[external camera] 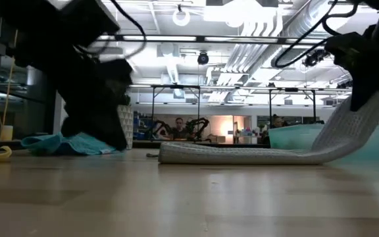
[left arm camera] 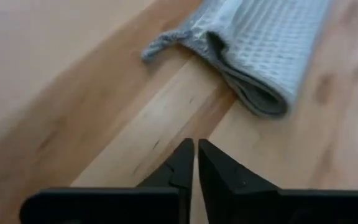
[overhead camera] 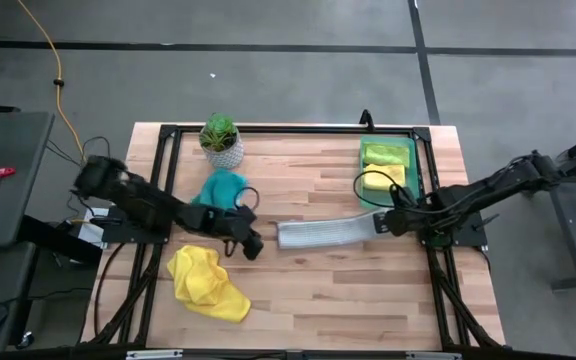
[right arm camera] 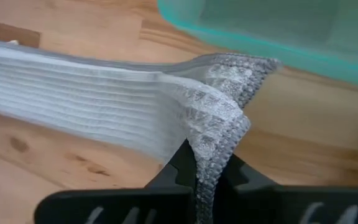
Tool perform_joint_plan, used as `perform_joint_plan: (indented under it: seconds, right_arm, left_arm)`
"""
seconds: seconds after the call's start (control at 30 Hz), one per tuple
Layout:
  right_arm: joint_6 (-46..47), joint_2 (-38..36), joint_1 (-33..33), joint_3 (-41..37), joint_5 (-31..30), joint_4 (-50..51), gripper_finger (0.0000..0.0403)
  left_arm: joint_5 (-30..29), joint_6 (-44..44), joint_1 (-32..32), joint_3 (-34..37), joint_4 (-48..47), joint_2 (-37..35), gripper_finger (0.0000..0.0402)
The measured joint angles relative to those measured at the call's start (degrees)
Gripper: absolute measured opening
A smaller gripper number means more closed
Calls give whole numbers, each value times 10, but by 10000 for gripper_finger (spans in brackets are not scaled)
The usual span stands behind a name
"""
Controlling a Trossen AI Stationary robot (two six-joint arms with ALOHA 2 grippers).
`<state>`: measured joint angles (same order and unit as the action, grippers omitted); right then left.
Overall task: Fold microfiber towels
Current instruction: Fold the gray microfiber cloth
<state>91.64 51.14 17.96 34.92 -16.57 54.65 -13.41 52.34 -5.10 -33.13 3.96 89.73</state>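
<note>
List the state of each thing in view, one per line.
Grey-white towel: folded into a strip, one end lifted.
Right tool: shut on the grey-white towel.
Left tool: shut, empty, short of the towel's other end.
Teal towel: crumpled.
Yellow towel: crumpled.
Green tray: holds folded yellow and lime cloths.
Plant: upright.

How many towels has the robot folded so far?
Two folded towels already sit in the tray. The grey towel is in hand: folded long, its end pinched by the right gripper. The teal towel and yellow towel still lie crumpled.
</note>
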Motion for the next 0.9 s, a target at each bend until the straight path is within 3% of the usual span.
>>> perform_joint_plan:
  seconds: [0.3,0.9]
  right_arm:
    - [-7,66,0,0,2,-180,0]
    - [-39,345,-35,18,-18,-667,0]
  left_arm:
    - [-8,7,2,-69,90,138,4]
    - [-7,-41,7,-96,83,152,0]
